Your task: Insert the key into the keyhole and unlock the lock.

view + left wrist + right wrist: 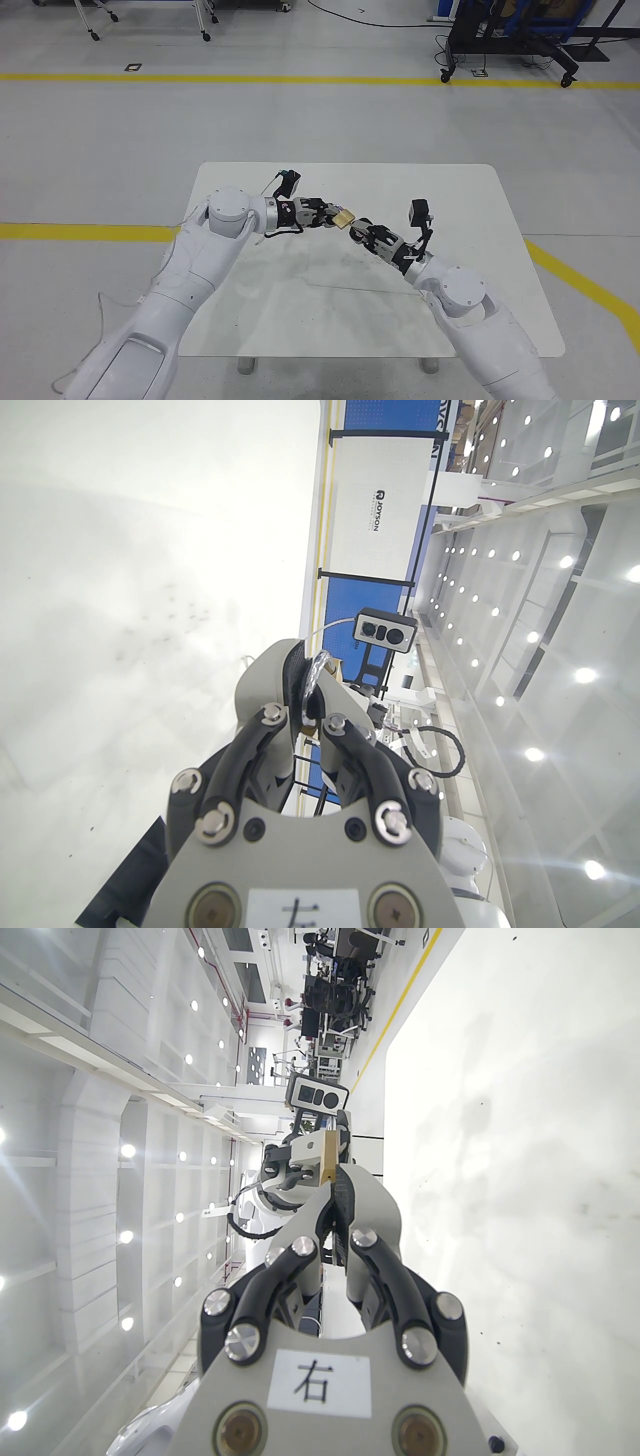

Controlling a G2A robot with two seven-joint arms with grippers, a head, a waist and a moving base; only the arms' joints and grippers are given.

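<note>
Left gripper (310, 692) is clenched on the lock (343, 217), held above the middle of the white table (450, 200). In its wrist view the closed fingers grip the silver shackle (316, 672); the brass body is mostly hidden behind them. Right gripper (336, 1198) is clenched, pads pressed together, tips right up against the lock's brass end. Whatever sits between those pads is concealed. The keyhole face cannot be made out, and contact at the tips cannot be confirmed from the top view.
</note>
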